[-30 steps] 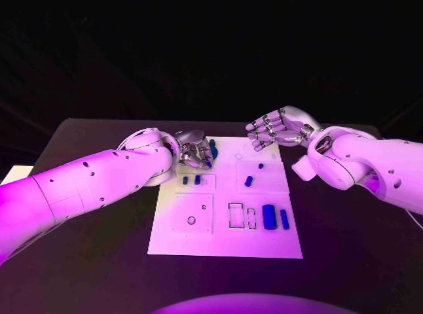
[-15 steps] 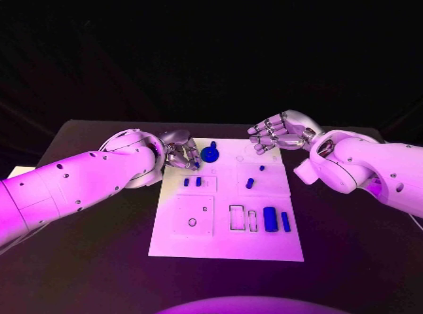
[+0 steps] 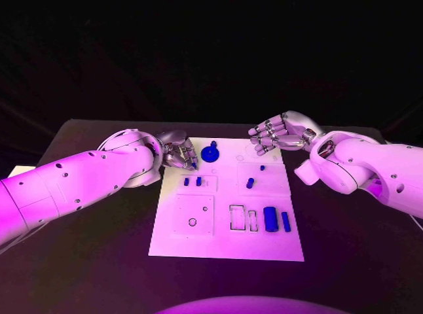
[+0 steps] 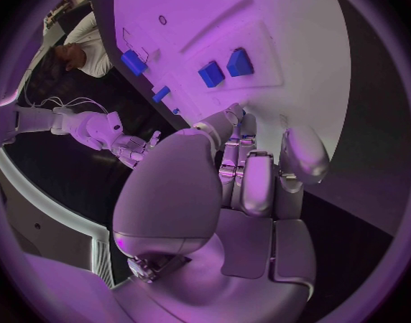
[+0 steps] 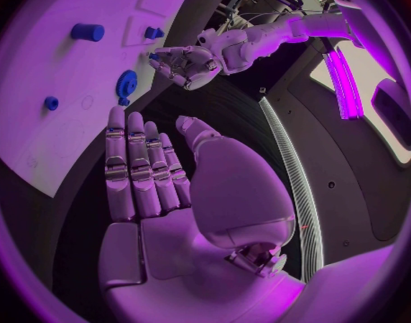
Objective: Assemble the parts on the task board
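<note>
Black table [image 3: 89, 216] under violet light, a white board [image 3: 226, 242] at its centre between two white robot arms. At the board's far edge lies a blue gear [image 3: 211, 154], just beside the left hand [image 3: 179, 155], whose fingers curl inward near the board's far-left corner; they hold a small blue piece at their tips. The right hand [image 3: 279, 134] hovers over the far-right corner, fingers straight, close together and carrying nothing. Two small blue blocks [image 3: 192, 181] sit in a recess near the left hand, a blue peg [image 3: 250, 182] stands mid-board, and a thick blue cylinder [image 3: 269, 218] and a thinner rod [image 3: 285, 220] lie at the near right beside outlined slots. The gear looks light, rigid and smooth, probably slippery against metal fingertips; a pinch across its toothed rim would likely serve best. The cylinder and rod seem apt to roll, so taking them across the middle appears safest.
</note>
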### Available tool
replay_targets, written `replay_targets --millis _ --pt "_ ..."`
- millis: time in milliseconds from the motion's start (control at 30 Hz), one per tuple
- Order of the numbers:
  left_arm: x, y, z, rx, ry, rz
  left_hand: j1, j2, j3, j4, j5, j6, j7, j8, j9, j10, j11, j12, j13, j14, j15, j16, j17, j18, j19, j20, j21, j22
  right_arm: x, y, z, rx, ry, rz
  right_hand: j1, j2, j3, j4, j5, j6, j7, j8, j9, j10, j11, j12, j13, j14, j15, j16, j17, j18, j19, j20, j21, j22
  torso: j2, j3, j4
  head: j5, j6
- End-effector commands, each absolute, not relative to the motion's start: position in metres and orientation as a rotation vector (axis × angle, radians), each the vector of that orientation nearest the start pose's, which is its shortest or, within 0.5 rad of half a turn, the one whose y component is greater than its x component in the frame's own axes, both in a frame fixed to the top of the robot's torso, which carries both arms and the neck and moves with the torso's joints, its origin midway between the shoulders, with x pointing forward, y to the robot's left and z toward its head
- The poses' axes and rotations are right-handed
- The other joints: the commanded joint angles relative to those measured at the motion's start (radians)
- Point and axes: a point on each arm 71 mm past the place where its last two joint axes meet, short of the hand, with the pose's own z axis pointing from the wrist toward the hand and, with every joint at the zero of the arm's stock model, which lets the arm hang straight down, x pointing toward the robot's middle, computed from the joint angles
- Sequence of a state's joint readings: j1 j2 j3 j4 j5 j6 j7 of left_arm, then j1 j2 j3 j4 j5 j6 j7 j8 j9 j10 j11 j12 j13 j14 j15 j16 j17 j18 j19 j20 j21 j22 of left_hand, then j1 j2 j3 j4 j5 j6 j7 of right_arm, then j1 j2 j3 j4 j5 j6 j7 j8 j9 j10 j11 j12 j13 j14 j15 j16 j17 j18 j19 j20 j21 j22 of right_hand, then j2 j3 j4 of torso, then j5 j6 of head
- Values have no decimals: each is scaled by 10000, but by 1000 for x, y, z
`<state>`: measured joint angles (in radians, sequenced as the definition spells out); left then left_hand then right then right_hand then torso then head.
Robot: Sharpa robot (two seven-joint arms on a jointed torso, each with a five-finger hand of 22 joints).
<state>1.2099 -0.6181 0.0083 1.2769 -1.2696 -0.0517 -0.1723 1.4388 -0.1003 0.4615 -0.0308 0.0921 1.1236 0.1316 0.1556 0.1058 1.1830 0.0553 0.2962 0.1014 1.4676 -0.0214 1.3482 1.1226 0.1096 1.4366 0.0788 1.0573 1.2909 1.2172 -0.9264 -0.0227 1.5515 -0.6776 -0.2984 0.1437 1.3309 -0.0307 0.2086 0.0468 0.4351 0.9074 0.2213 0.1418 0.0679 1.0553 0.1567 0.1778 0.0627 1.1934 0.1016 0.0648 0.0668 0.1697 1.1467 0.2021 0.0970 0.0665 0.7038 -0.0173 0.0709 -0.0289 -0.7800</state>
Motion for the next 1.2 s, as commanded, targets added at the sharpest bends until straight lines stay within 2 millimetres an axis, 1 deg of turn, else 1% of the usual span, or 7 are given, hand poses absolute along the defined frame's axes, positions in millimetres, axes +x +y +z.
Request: replay_targets --millis 33,333,467,600,867,900,1200 --pt "531 156 -199 293 19696 -6446 -102 -37 75 6 39 68 17 -31 5 43 15 -50 -4 185 -28 -32 -22 -106 23 -29 35 18 484 -231 -168 4934 16841 11561 -118 8 83 -4 -41 54 17 -27 1 80 1 -63 -10 82 17 26 -11 145 72 12 -41 15 5 0 -4 -14 0" --pt "531 152 -204 444 20021 -6386 -118 -58 76 -4 35 70 12 -38 3 52 12 -61 0 169 -29 -70 -101 -101 14 -28 12 10 484 -230 -168 4907 16884 11606 -118 8 83 -4 -41 54 17 -27 1 80 1 -63 -10 82 17 26 -11 145 72 12 -41 15 7 -4 -4 -46 -20" --pt "531 150 -206 522 20104 -6356 -121 -60 77 -6 35 72 11 -39 2 55 11 -62 1 167 -29 -72 -106 -102 15 -28 20 15 484 -230 -168 4905 16894 11609 -118 8 83 -4 -41 54 17 -27 1 80 1 -63 -10 82 17 26 -11 145 72 12 -41 15 3 2 2 -39 -45" --pt "530 149 -206 571 20087 -6369 -123 -60 78 -6 35 73 10 -39 2 57 10 -62 2 166 -29 -75 -112 -103 15 -28 21 16 484 -230 -168 4903 16897 11612 -118 8 83 -4 -41 54 17 -27 1 80 1 -63 -10 82 17 26 -11 145 72 12 -41 15 -8 2 9 -50 -54" --pt "530 147 -206 637 19982 -6389 -136 -64 82 -9 34 80 8 -41 2 69 8 -67 7 160 -31 -87 -136 -97 7 -28 -3 7 484 -230 -168 4888 16865 11633 -118 8 83 -4 -41 54 17 -27 1 80 1 -63 -10 82 17 26 -11 145 72 12 -41 15 -7 0 -2 -44 -70" --pt "530 147 -206 657 19987 -6369 -136 -64 82 -9 34 80 8 -41 2 69 8 -67 7 160 -31 -87 -136 -97 7 -28 -3 7 484 -230 -168 4888 16861 11633 -118 8 83 -4 -41 54 17 -27 1 80 1 -63 -10 82 17 26 -11 145 72 12 -41 15 -3 4 6 -47 -70" --pt "531 145 -206 743 20004 -6331 -174 -84 83 -10 31 72 13 -59 -4 71 11 -89 12 157 -31 -84 -133 -88 -10 -27 -44 -8 484 -229 -168 4872 16871 11660 -118 8 83 -4 -41 54 17 -27 1 80 1 -63 -10 82 17 26 -11 145 72 12 -41 15 1 -3 6 -47 -75"
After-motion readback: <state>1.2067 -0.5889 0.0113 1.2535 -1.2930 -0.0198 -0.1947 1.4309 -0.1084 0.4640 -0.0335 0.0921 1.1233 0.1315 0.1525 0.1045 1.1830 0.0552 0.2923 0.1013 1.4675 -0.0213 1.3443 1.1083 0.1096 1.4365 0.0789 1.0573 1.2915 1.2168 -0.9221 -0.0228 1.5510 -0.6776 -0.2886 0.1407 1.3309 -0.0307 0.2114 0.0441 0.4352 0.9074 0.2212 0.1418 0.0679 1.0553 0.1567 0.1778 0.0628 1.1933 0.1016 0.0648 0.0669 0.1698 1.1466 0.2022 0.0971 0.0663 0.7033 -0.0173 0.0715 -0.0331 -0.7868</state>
